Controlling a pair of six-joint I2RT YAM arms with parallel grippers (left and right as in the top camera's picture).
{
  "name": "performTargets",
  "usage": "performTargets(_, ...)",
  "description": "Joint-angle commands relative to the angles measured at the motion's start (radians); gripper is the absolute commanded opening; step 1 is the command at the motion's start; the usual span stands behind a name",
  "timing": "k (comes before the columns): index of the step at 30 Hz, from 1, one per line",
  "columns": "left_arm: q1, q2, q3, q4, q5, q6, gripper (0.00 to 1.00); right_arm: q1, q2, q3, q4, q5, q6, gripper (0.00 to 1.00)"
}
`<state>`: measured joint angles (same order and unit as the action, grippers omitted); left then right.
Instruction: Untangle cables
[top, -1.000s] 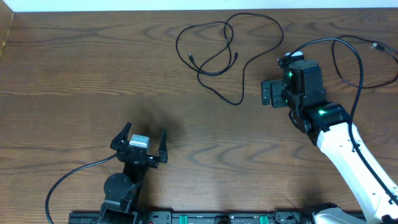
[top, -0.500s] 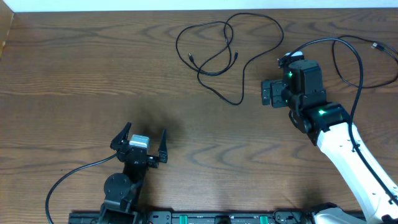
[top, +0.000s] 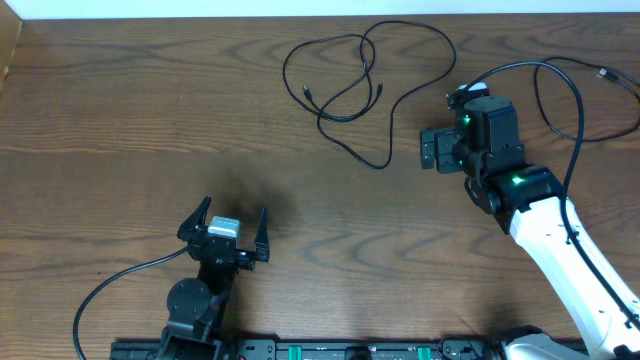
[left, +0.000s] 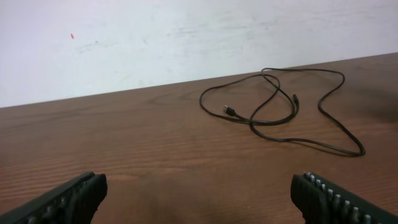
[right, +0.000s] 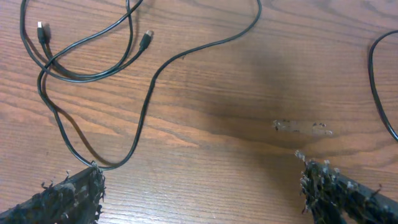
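R gripper (top: 426, 150) open nr cables (top: 366, 42); L gripper (top: 235, 209) open too

Dark brown wood-grain table (top: 120, 120), meeting a white wall (left: 186, 37) along its far edge. Lying flat on it, at far centre, thin black cables (top: 366, 45) in loose overlapping loops, crossing one another near the far edge. Ending in two small plug ends (top: 305, 92) resting on the wood inside the loops, just apart from each other. Trailing one long strand nearer and to the right, curling into a hook on bare wood. Showing a pale scuff (right: 298, 127) on the grain to the right of that strand. At the far right, another black cord (top: 580, 100) arcing over the wood.
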<state>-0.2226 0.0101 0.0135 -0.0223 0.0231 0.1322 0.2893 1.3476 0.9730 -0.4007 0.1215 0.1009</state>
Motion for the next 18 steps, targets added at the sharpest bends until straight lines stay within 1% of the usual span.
performTargets(1,0.005,-0.005,-0.01,-0.051,-0.035,0.013,1.0,-0.002,-0.005,0.003,-0.002,0.007,-0.009,0.99)
performTargets(8,0.005,-0.005,-0.01,-0.051,-0.035,0.013,1.0,-0.002,-0.005,0.003,-0.002,0.007,-0.009,0.99)
performTargets(13,0.005,-0.005,-0.01,-0.051,-0.035,0.013,1.0,0.0,-0.054,-0.021,-0.012,0.002,-0.009,0.99)
performTargets(18,0.005,-0.005,-0.01,-0.051,-0.035,0.013,1.0,0.0,-0.165,-0.027,-0.122,0.0,-0.009,0.99)
